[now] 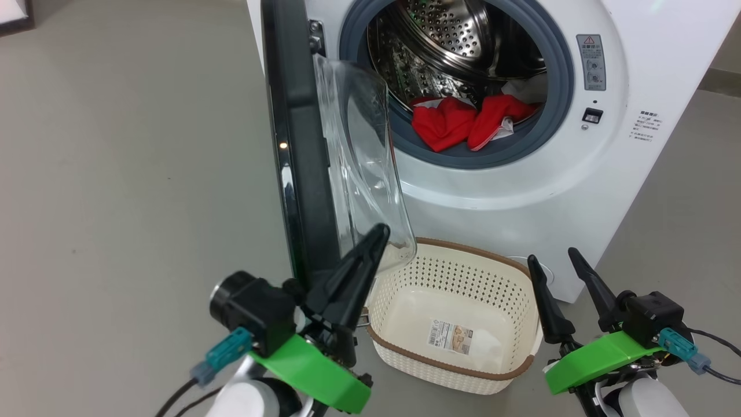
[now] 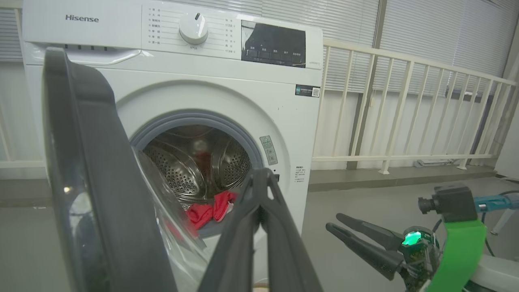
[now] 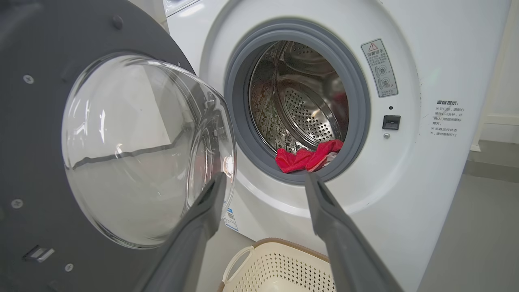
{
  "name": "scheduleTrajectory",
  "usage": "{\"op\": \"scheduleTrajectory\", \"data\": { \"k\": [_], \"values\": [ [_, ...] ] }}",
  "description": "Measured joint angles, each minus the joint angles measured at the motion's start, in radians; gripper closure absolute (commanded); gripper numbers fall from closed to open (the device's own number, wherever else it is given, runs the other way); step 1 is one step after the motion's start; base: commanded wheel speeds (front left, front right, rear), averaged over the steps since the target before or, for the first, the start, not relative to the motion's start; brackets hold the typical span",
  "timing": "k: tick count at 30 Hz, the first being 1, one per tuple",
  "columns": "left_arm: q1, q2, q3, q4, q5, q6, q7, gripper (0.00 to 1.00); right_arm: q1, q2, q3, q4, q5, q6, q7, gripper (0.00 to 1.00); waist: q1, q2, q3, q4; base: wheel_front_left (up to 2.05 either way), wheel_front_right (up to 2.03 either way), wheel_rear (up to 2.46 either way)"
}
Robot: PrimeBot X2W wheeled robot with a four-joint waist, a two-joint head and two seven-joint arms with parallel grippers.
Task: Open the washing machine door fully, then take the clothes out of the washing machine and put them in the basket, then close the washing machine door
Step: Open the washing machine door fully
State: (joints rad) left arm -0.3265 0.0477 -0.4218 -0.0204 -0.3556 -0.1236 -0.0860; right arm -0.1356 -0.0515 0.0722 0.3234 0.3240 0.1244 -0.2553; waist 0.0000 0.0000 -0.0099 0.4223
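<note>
The washing machine door (image 1: 301,145) stands swung out on its left-hand hinge, roughly square to the front of the washing machine (image 1: 637,69), so the head view meets it almost edge-on. Its glass window (image 1: 365,162) bulges towards the opening. I judge it open enough to reach past, though perhaps not at its full swing.

The left pincer (image 1: 376,234) is beside the inner face of the door, low down, with its two fingers pressed together and nothing between them. A closed tip like this suits nudging the door wider rather than gripping it. In the head view the tip overlaps the lower edge of the glass, but I cannot tell if it touches.

The right pincer (image 1: 551,256) hangs with its fingers spread apart and empty, aimed at the opening. That looks like readiness to reach in.

The clothes (image 1: 457,121) lie in a red and white heap at the front bottom of the drum (image 1: 457,35). They spill a little onto the grey rubber ring (image 1: 556,87), near enough to the mouth for a short reach.

The basket (image 1: 474,250) sits on the floor (image 1: 116,174) just below the opening, close against the machine front and right beside the door's lower edge. It holds no clothes, and a paper label (image 1: 450,336) shows on its bottom. Placed there, it should allow a short carry from drum to basket. It also sits close to the door's path, so that is a thing to watch when closing.
</note>
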Motion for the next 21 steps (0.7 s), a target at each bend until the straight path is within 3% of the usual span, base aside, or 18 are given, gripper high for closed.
{"op": "scheduleTrajectory", "data": {
  "k": [12,21],
  "values": [
    [0.046,0.026,-0.041,0.140,-0.034,0.002,0.104,1.00,0.000,0.000,-0.005,0.001,0.001,0.000,0.000,0.00,0.0000,0.0000,0.006,0.001,0.00,0.00,0.00],
    [0.047,0.032,-0.032,0.179,-0.034,0.037,0.103,1.00,0.000,0.000,-0.003,0.001,0.001,0.000,0.000,0.00,0.0000,0.0000,0.018,-0.001,0.00,0.00,0.00]
  ]
}}
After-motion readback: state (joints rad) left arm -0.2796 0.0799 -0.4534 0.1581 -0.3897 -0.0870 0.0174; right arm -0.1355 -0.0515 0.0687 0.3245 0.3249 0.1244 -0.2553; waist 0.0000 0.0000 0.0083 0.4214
